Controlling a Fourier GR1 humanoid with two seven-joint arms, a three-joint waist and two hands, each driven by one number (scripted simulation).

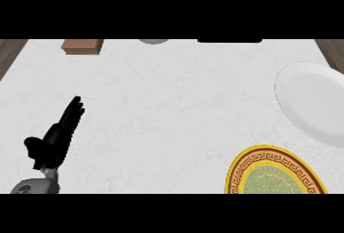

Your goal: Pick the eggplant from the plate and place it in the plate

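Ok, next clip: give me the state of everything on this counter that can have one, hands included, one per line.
Left hand: open, fingers straight, resting at the view's left, holding nothing.
Right hand: not in view.
White plate: flat on the counter at the right edge, nothing on its visible part.
Patterned plate: flat on the counter at lower right, nothing on its visible part.
Eggplant: not visible.
Brown block: lying at the counter's far edge, untouched.

Bright, even light falls on the white counter (174, 113); shadows are faint, with no glare anywhere.
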